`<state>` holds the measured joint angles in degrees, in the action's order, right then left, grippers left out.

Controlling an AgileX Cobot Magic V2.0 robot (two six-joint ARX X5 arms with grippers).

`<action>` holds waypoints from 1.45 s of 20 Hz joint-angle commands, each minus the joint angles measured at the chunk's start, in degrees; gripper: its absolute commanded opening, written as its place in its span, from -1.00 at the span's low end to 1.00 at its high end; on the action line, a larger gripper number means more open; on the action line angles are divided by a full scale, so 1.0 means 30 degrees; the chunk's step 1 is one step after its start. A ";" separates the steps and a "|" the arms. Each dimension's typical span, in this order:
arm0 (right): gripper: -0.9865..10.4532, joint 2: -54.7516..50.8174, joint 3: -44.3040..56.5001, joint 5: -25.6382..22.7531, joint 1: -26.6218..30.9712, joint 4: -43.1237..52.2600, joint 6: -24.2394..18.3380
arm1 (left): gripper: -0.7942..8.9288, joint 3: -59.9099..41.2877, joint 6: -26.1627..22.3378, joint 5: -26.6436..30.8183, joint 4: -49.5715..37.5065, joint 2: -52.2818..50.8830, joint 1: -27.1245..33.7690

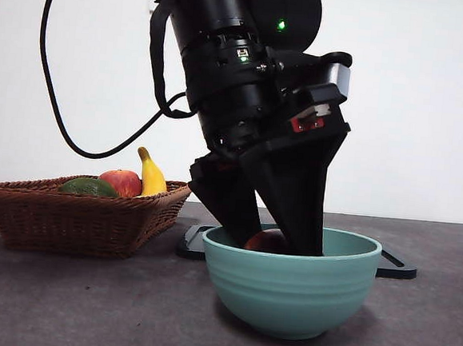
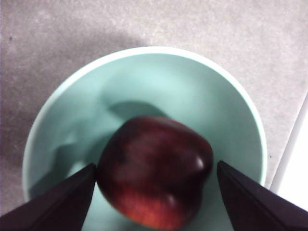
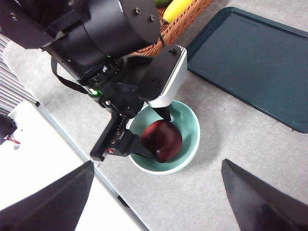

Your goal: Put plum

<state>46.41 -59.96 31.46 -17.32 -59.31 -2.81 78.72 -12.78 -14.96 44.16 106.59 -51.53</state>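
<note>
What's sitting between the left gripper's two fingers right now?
The plum, inside the green bowl. The left wrist view shows it between the fingers of the left gripper; one finger meets it, the other stands apart.

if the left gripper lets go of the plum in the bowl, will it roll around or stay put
The plum looks round and glossy, so it would likely roll a little. The curved wall of the bowl should bring it back to the middle. The left gripper has its jaws wide beside the smooth skin, which probably slips easily.
</note>
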 commanded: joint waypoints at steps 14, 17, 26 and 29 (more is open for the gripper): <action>-0.09 0.0102 -0.0342 -0.0168 -0.0109 0.0189 -0.0226 | -0.01 0.1960 0.1144 -0.0015 0.0029 -0.7606 0.3825; -0.09 0.0102 -0.0342 -0.0583 -0.0109 0.0189 -0.0233 | -0.01 0.1953 0.1137 -0.0342 0.0860 -0.9267 0.5982; -0.09 0.0117 -0.0342 -0.0648 -0.0109 0.0219 -0.0233 | -0.01 -0.0576 0.0954 -0.6273 0.4131 -1.1803 1.0571; -0.09 0.0117 -0.0342 -0.0656 -0.0109 0.0248 -0.0233 | -0.01 -0.3402 0.0852 -0.6462 0.4124 -1.2611 1.0564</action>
<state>46.41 -59.96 29.71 -17.32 -59.16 -2.81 67.96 -9.76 -33.93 56.80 68.36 -19.73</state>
